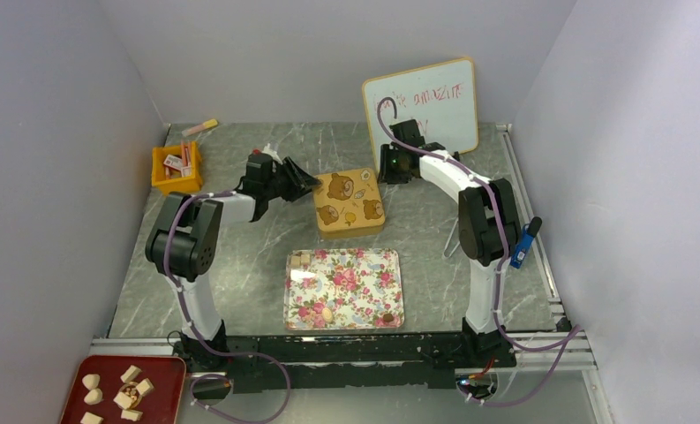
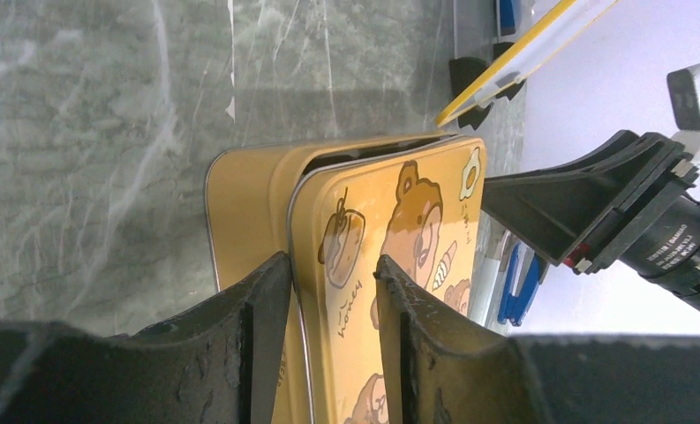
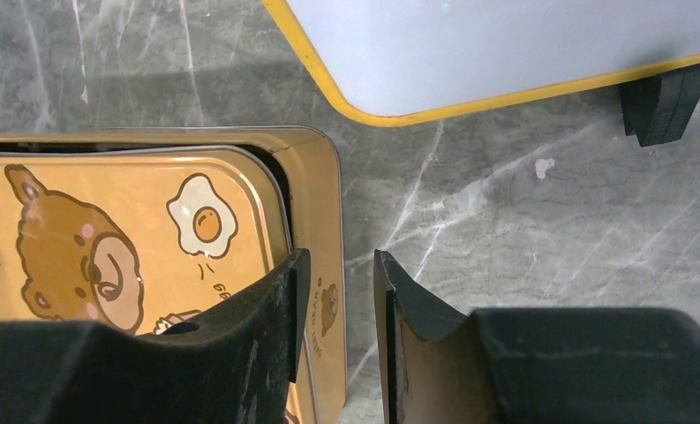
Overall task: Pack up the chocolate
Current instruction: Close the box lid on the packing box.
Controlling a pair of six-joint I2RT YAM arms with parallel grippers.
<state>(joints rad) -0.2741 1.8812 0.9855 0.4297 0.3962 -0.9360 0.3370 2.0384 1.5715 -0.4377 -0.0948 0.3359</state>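
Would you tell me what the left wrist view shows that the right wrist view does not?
Left wrist only: the left gripper astride the edge of the yellow bear tin's lid. Right wrist only: the right gripper's fingers straddling the tin's side wall, one over the lid, one outside, and the small bear print on that wall. Both: the tin with a dark gap between lid and base, the fried-egg drawing, the whiteboard, the marble table, the right gripper itself.
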